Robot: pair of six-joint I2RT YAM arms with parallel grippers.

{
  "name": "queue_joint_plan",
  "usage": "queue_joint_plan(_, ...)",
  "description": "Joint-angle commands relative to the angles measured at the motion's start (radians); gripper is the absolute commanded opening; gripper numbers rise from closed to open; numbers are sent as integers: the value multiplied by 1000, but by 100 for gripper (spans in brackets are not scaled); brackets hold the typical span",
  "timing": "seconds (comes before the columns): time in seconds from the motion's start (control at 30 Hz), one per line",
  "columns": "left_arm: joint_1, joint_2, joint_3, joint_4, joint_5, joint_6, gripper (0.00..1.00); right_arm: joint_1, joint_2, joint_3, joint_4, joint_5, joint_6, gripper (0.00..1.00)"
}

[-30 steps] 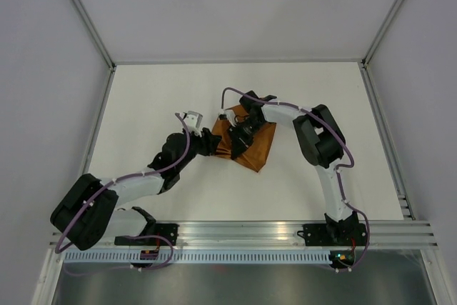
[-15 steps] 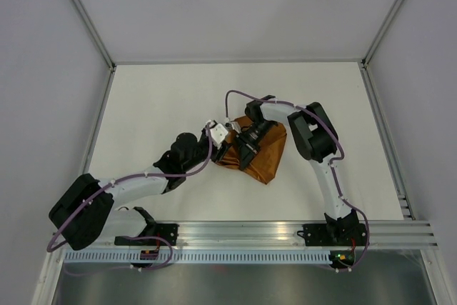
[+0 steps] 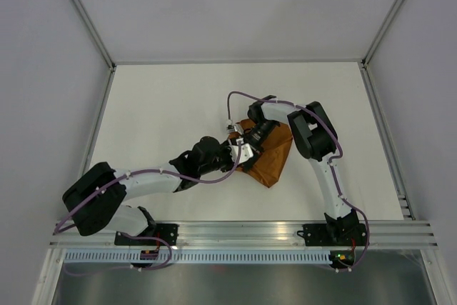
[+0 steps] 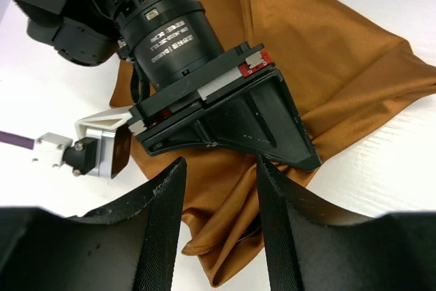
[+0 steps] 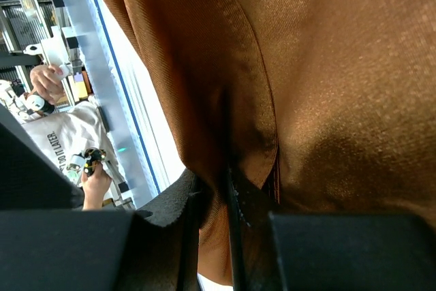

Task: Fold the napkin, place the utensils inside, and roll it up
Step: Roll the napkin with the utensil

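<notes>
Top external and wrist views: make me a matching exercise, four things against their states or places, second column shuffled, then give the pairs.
Column one:
1. rust-brown cloth napkin
2. black two-finger left gripper
3. black two-finger right gripper
4. silver aluminium rail

Column two:
A. runs along the near edge of the white table
B. shut on a fold of cloth
C. lies crumpled on that table
D. open, fingers apart over the cloth's edge

Pairs: 1-C, 2-D, 3-B, 4-A.

A white worktop is seen. One rumpled rust-brown napkin is laid on it, just off centre toward 4 o'clock.
</notes>
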Motion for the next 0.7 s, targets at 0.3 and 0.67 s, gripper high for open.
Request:
queue_joint_plan(0.3,37,-106,-84,223,-41,-65,50,-17,0,-40,157,206,-29,3)
queue_joint_plan(0.67,69,-132,-136,381,-14,-131,48,22,34,13,119,373,-126,3)
